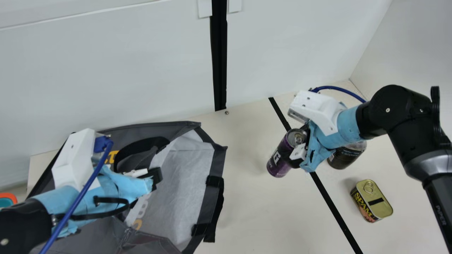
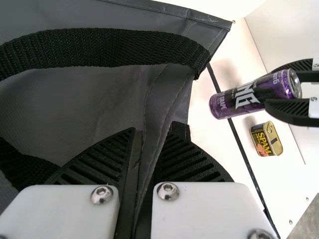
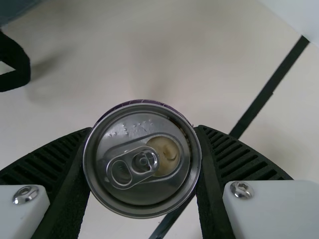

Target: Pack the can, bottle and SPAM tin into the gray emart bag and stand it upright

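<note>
likely slick but stiff, the can (image 1: pixel 279 160) wants a firm waist grip; right claw (image 3: pixel 143 132) pinches it, left claw (image 2: pixel 152 137), at main-view nine o'clock from it, the limp bag (image 2: pixel 114 94).

My can (image 1: pixel 278 161) is purple with white letters and a silver top; my bag (image 1: pixel 155 129) is gray with black straps (image 2: pixel 104 47); my tin (image 1: pixel 383 207) has yellow letters on black.

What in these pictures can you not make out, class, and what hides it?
- Bottle, upper part, main view: behind the right arm.
- Gray bag, near end, main view: cut off by the bottom edge.
- Can, underside, main view: turned away from the camera.
- Orange-rimmed thing, main view: partly cut off by the left edge.
</note>
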Tool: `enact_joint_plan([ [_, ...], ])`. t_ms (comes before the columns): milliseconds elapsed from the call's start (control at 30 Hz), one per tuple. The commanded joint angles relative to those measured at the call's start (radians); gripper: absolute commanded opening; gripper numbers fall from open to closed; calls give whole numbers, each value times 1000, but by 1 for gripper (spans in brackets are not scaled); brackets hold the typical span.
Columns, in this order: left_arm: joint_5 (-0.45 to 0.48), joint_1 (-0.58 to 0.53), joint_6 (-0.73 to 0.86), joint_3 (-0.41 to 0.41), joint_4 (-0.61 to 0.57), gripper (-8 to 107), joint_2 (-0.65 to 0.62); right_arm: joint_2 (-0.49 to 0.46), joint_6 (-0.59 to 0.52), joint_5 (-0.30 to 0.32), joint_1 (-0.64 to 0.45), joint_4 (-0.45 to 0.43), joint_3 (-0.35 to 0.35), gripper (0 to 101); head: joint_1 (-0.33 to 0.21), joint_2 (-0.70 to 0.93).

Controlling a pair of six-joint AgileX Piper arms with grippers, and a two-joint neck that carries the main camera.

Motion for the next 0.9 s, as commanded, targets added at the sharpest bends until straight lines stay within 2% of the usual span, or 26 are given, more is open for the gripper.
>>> enact_joint_plan([
  [0,0,0,0,0,0,-8,0,-7,-3,0,9,3,8,0,-24,-1],
  [367,0,0,0,0,0,-8,0,-39,-16,0,55,44,44,0,-24,-1],
  [867,0,0,0,0,0,-8,0,-77,48,0,141,174,2,0,-24,-1],
])
